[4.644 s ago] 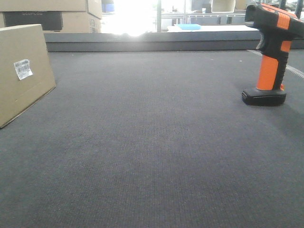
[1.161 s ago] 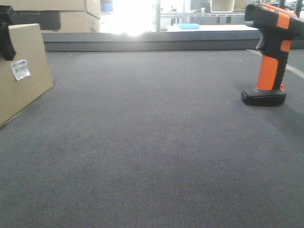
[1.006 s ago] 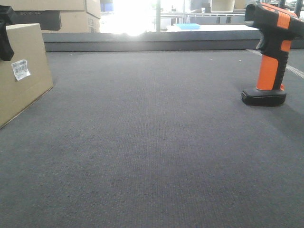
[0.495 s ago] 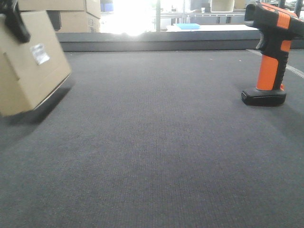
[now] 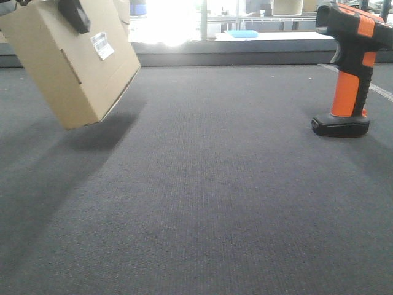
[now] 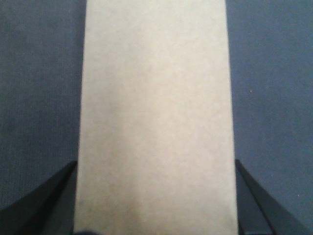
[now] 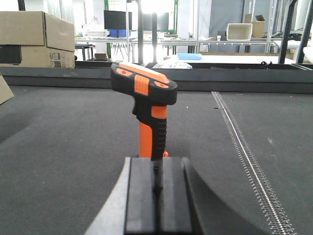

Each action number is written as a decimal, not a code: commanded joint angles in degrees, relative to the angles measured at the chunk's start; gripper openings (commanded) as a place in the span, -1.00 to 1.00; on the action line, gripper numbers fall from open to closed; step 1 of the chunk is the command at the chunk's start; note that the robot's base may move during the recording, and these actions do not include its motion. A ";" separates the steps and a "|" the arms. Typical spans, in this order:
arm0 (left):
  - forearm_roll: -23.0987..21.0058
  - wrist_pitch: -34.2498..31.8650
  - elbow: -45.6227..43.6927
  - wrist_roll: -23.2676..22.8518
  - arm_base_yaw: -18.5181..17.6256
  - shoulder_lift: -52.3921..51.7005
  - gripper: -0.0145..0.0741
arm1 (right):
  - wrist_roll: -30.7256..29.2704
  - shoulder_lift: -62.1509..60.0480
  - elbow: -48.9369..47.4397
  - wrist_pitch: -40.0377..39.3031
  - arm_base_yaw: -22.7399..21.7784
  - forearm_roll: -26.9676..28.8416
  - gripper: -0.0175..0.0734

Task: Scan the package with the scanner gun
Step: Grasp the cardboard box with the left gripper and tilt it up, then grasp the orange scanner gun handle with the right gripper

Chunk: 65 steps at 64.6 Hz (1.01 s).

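The package [image 5: 73, 67], a plain brown box with a small white label [image 5: 102, 45], hangs tilted above the dark mat at the top left. One black finger [image 5: 73, 13] of my left gripper presses on its upper part. In the left wrist view the package [image 6: 155, 98] fills the middle and my left gripper [image 6: 155, 200] is shut on it, one dark finger [image 6: 44, 205] at each side. The scanner gun [image 5: 350, 67] stands upright on its base at the right. In the right wrist view my right gripper [image 7: 156, 164] is shut and holds nothing, just short of the scanner gun [image 7: 146, 98].
Larger cardboard boxes [image 7: 34, 39] with dark printing are stacked at the back left behind a raised ledge [image 5: 245, 58]. A ridged strip [image 7: 244, 156] runs along the mat to the right of the scanner. Shelving and tables stand beyond the ledge.
The package has left the mat and moved to the right in my left gripper, tilting further. The scanner gun has not moved.
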 commanded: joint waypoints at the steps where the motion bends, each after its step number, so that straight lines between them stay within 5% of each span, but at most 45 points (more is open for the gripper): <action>1: -0.22 -1.80 -0.43 -1.09 -0.22 -0.76 -0.31 | -0.25 -0.09 -0.05 -1.24 -0.18 -0.19 -0.97; 15: -0.22 -1.45 -0.31 -6.08 -0.22 -0.76 -0.31 | -0.25 -0.09 -0.05 -2.13 -0.18 -0.17 -0.97; 29: -0.48 -1.33 3.07 -6.37 -0.22 -0.76 -0.31 | -0.25 -0.09 -0.05 -8.02 -0.18 -0.07 -0.97; 40: -0.82 -1.31 3.45 -6.37 -0.22 -0.76 -0.31 | -0.25 -0.09 -5.74 6.26 -0.18 -0.06 -0.97; 65: -1.27 -1.21 3.45 -6.37 -0.22 -0.76 -0.31 | -0.25 14.21 -19.11 18.17 -0.18 0.19 -0.97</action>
